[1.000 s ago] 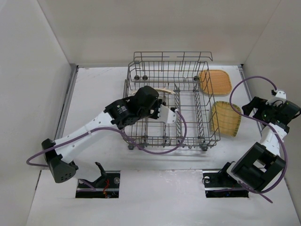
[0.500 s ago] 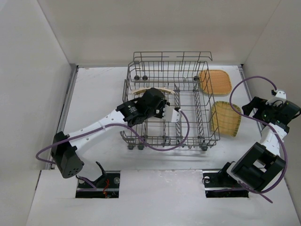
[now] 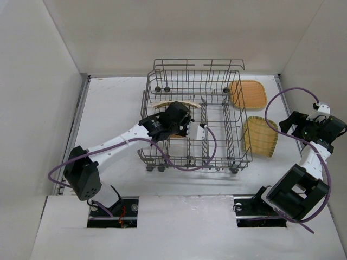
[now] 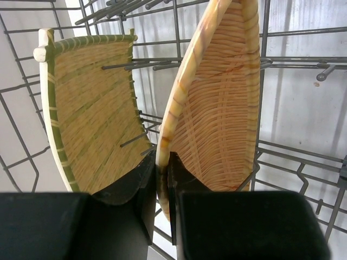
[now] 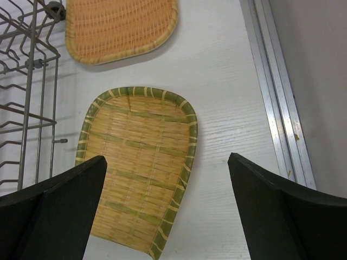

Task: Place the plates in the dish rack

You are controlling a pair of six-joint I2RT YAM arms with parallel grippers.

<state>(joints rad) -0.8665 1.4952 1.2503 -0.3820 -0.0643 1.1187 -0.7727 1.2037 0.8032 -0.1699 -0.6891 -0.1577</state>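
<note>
Fingers of your left claw (image 4: 161,162) sit close together and pinch the top rim of the pale plate (image 4: 217,119). You hold it by its thin edge so it stands up tall, not flat. That way it can slip down between the tines. Just beside it, on its left, a second plate (image 4: 92,108) stands on its edge too. Tines poke past its face, and I think they keep it from tipping. There is a gap between the two plates up high. I cannot tell if they touch lower down. Both are inside the left half of the rack (image 3: 227,135). The pale plate looks nearly in its slot, so next you should let go gently and check that it does not fall.

Your right claw (image 5: 165,162) is wide open and holds nothing. It hangs over the leaf plate (image 5: 138,179), which lies flat on the table (image 5: 227,81) just beside the rack. A square plate (image 5: 119,27) lies flat farther back. Those two are not yet loaded.
</note>
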